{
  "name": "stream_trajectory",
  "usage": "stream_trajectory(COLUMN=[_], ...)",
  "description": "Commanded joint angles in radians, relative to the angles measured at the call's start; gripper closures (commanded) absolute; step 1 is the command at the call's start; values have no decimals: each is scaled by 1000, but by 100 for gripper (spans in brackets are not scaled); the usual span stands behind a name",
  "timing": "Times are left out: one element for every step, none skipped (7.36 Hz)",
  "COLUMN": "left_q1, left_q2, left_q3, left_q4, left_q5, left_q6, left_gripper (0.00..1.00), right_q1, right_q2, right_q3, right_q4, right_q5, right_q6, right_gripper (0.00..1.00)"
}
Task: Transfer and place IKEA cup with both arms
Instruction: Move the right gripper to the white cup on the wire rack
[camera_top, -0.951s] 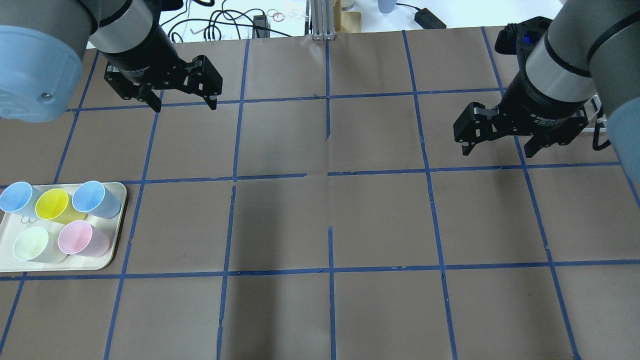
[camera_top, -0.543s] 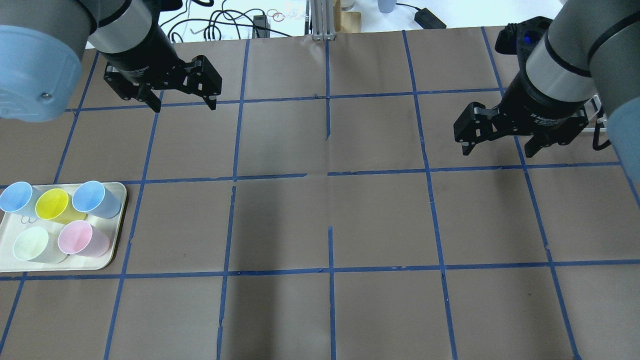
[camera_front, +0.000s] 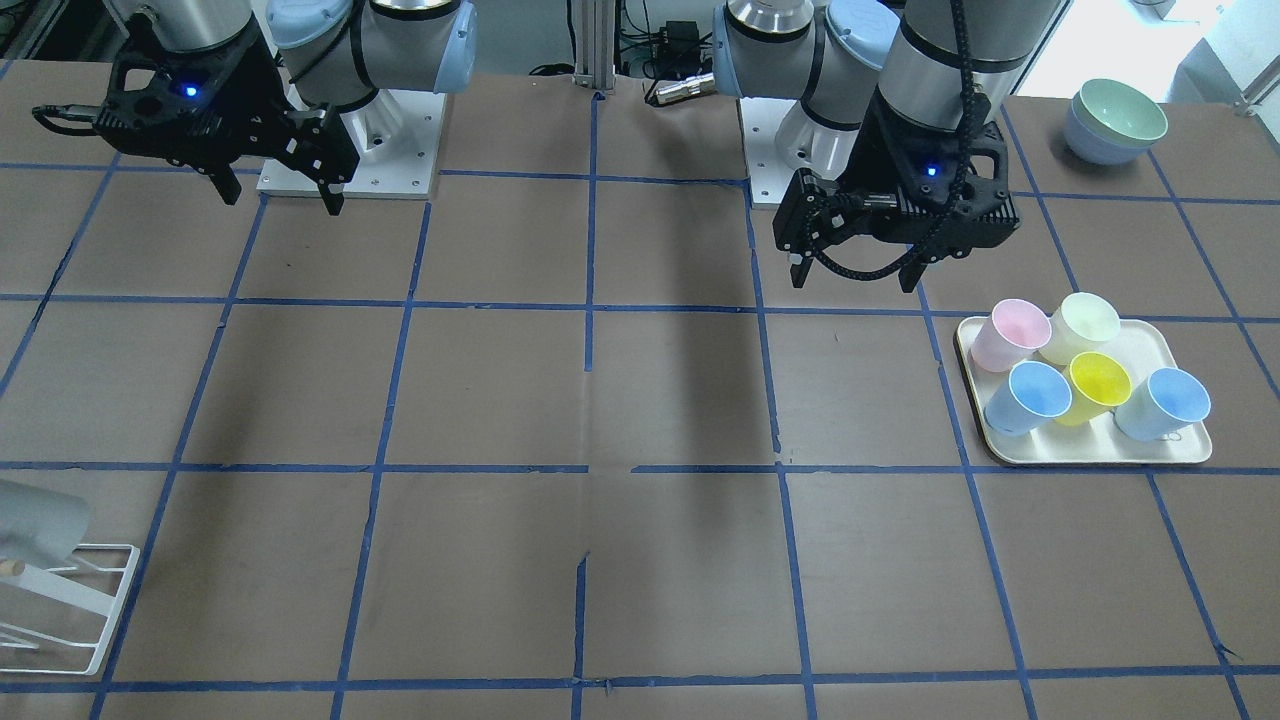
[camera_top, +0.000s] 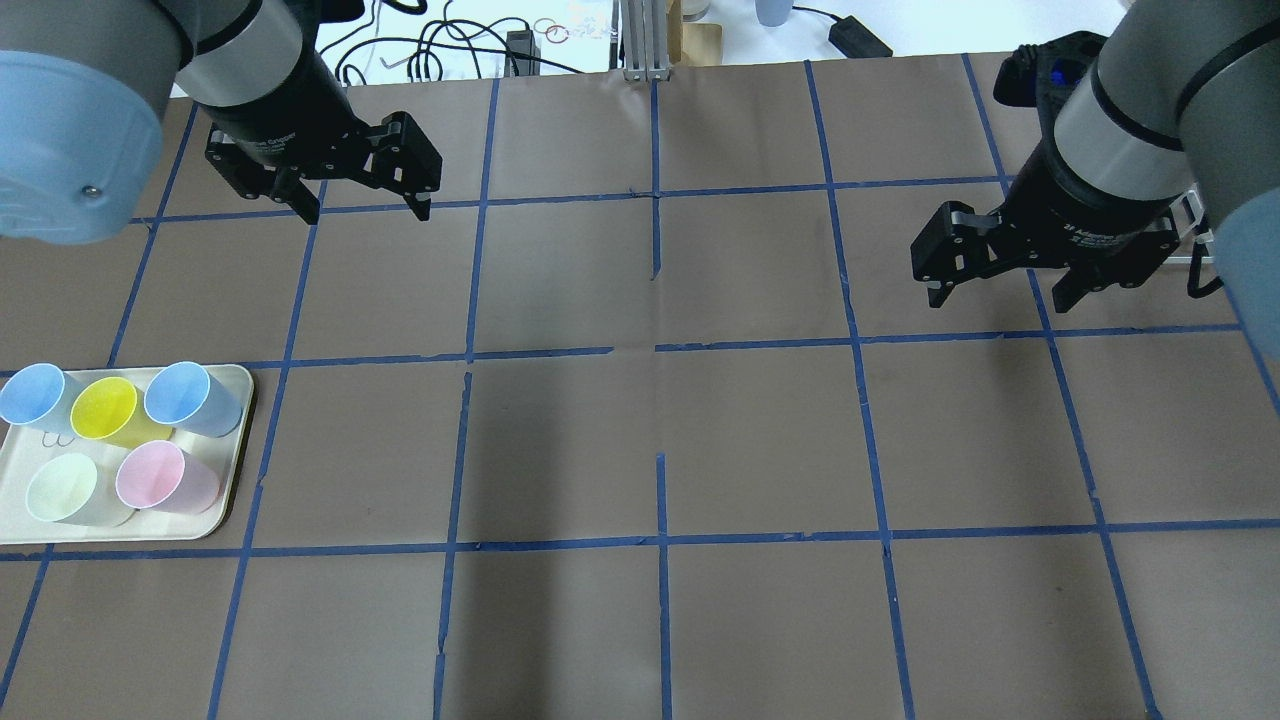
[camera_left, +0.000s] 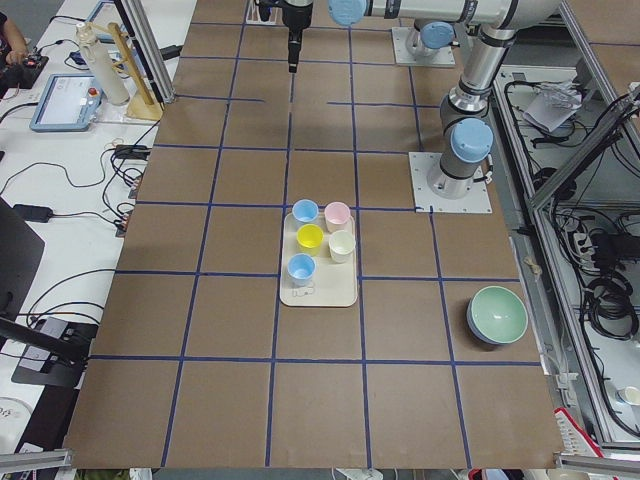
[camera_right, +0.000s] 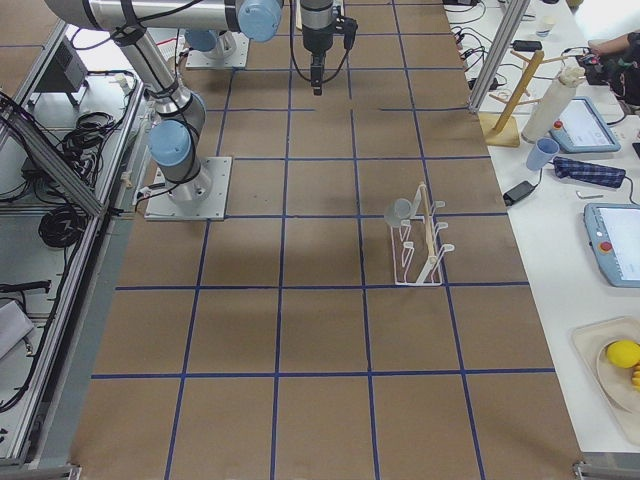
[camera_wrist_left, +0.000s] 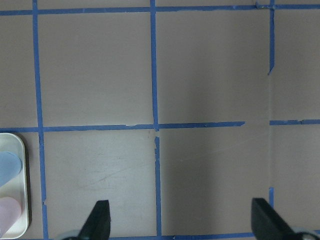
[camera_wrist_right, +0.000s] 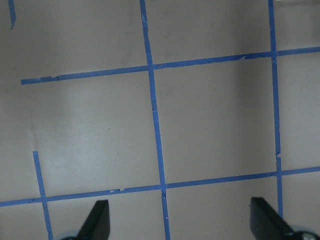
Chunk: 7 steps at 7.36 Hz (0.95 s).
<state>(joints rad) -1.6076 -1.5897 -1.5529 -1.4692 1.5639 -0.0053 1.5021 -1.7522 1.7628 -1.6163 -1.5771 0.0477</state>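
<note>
The pale grey IKEA cup (camera_front: 38, 520) lies on its side on a white wire rack at the table's right end; it also shows in the exterior right view (camera_right: 401, 210). My left gripper (camera_top: 370, 213) hangs open and empty above the far left of the table, well beyond the tray; it also shows in the front-facing view (camera_front: 852, 283) and the left wrist view (camera_wrist_left: 182, 222). My right gripper (camera_top: 998, 302) hangs open and empty over the far right of the table (camera_front: 282, 200), and its wrist view (camera_wrist_right: 181, 222) shows only bare table.
A cream tray (camera_top: 20, 527) at the left edge holds two light-blue cups, a yellow, a pink (camera_top: 150, 474) and a pale green-cream one (camera_top: 62, 487). The wire rack (camera_front: 75, 600) stands at the right end. Stacked bowls (camera_front: 1115, 120) sit beside the left arm's base.
Both grippers have shifted only by a few pixels. Nothing was taken hold of or let go.
</note>
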Motion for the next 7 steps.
stream_trajectory(left_q1=[0,0,0,0,0,0,0], left_q2=[-3,-3,-4,-7,-7,-7,-7], left_q3=[0,1,1,1,1,2,1], left_q4=[1,1,1,1,1,1,1], left_q5=[1,1,-2,-2,-2,-4,-4], left_q6=[13,13,4,4,4,7,4], left_gripper=[0,0,0,0,0,0,0], right_q1=[-113,-150,-190,-235,-262,-284,-313], right_q2=[22,36,63,89,141,193,229], right_q3=[-3,-2,-3,-3,-5,-6,-9], right_q4=[-4,-10,-28,-57,-154,-251,-304], right_q5=[9,0,2,9,11,11,14], right_q6=[-31,-123,-155,-170,-281,-383,-438], right_gripper=[0,0,0,0,0,0,0])
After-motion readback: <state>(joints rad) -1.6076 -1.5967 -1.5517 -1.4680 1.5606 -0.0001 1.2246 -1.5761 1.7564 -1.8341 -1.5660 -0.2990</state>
